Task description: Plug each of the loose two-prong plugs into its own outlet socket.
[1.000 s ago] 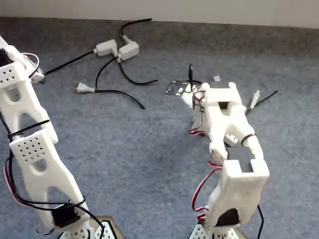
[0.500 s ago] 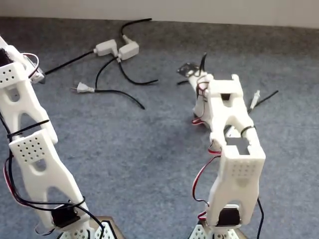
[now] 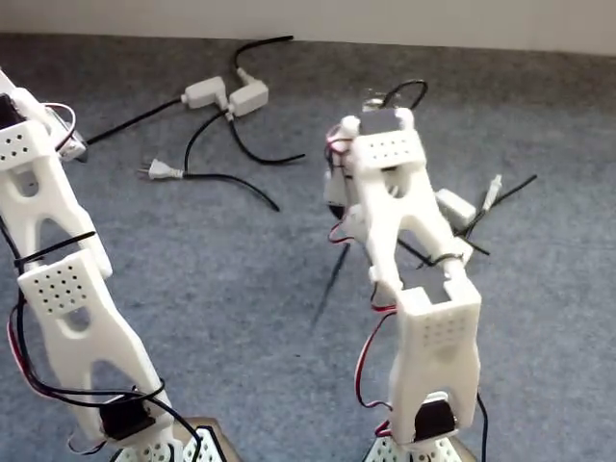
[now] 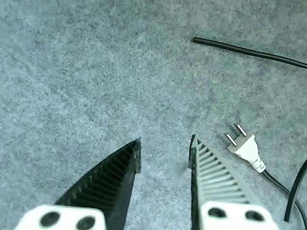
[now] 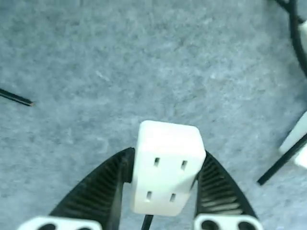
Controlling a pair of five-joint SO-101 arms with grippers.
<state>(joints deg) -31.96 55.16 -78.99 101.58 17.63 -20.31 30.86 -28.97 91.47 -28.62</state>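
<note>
Seen from high up, the right arm stands raised over the grey carpet, and its own wrist housing hides the pincer beneath it. A black cord dangles from under that wrist down to the floor. A white block lies half covered behind the arm, too hidden to identify. The left arm is cut off by the frame's edge. Farther back two outlet blocks lie touching each other, with a loose two-prong plug near them and a small second plug well apart, beyond the right arm.

At the left wrist, the left gripper hangs over bare carpet, jaws moderately apart with nothing between them. A white plug lies just beside the pale finger; its lead runs out of frame.

At the right wrist, the right gripper is clamped on a white outlet socket, dark fingers pressed to its two sides and its two pairs of slots facing the camera. A pale object at the edge is too cropped to name.
</note>
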